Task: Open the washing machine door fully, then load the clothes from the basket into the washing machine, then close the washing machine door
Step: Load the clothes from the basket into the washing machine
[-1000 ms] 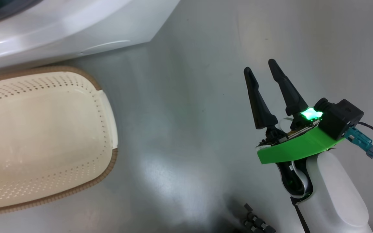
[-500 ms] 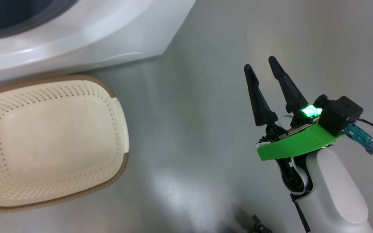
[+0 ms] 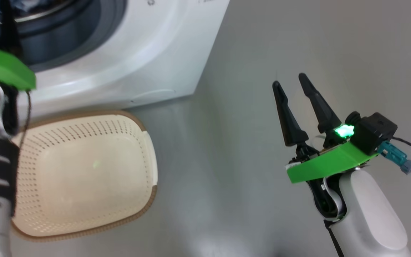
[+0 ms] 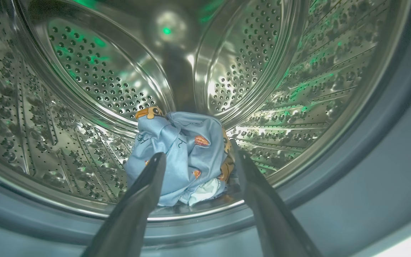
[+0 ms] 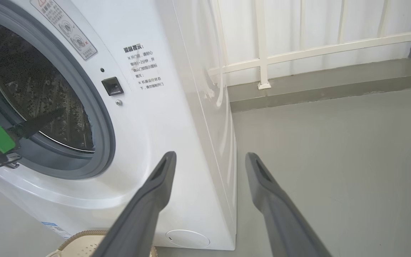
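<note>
**Clothes in the drum, basket empty, door not yet closed**

The left gripper [image 4: 198,153] reaches into the mouth of the washing machine [image 5: 148,117]. Its two fingers are spread wide and hold nothing. Directly ahead of it, framed between those fingers, a bundle of clothes [image 4: 184,142] in light blue with orange-brown animal prints sits on the bottom of the steel drum [image 4: 95,71]. It lies just past the blue-grey rubber seal [image 4: 387,171]. A paler scrap shows at the bundle's near edge. It may be a separate garment, but the folds make that hard to tell. With the fingers apart on either side of the heap, the garments rest on the drum under their own weight, not in a grip. They look far enough in to clear the seal.

Below the left wrist, the basket [image 3: 84,126] stands on the grey floor [image 3: 227,142], close in front of the machine, with nothing in it. That spot makes for a short lift from basket to drum.

The right gripper [image 3: 288,80] hovers well off to the right of the basket. Its fingers are also apart and empty, and it points past the machine's front corner. That probably keeps it out of the left arm's way.

Loading looks complete. What remains is the washing machine door, and the left arm would need to back out past the seal first.
</note>
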{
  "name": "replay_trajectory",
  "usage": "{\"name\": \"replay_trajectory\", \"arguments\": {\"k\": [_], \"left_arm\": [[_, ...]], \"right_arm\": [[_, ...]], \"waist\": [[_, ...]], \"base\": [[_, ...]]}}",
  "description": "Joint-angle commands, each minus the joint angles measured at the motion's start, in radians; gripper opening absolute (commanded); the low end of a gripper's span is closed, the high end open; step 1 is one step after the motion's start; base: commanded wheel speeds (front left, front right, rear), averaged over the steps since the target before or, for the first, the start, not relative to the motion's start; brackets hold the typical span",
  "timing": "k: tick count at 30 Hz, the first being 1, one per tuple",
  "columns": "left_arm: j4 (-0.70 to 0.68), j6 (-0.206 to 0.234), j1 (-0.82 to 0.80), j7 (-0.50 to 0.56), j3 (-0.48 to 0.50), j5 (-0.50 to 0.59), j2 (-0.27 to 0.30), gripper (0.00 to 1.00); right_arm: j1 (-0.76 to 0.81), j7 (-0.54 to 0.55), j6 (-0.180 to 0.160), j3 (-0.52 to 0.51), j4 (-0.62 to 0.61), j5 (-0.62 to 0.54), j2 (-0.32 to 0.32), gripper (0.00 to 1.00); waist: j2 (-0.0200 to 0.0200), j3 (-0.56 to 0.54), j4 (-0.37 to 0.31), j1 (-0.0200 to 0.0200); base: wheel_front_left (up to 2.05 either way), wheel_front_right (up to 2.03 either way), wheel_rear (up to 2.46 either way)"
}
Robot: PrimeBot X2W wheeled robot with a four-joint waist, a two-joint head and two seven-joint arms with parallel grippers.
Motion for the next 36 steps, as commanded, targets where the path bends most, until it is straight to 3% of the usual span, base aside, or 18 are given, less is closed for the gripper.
{"name": "replay_trajectory", "arguments": {"k": [1, 17, 36], "left_arm": [[-0.04, 0.001, 0.027, -0.006, 0.03, -0.003, 0.034, 1.0], [-0.332, 0.01, 0.438, -0.006, 0.1, 0.014, -0.028, 1.0], [-0.548, 0.028, 0.768, -0.006, 0.151, 0.004, -0.066, 1.0]], "right_arm": [[0.031, -0.005, 0.002, 0.013, -0.018, -0.004, -0.002, 1.0], [0.106, -0.005, 0.002, 0.012, 0.019, 0.023, -0.065, 1.0], [0.162, -0.005, 0.002, 0.02, 0.026, 0.038, -0.112, 1.0]], "waist": [[-0.0001, -0.065, 0.032, 0.0], [-0.0001, -0.28, 0.129, 0.0], [-0.0001, -0.393, 0.199, 0.0]], "base": [[0.0, 0.0, 0.0], [0.0, 0.0, 0.0], [0.0, 0.0, 0.0]]}}
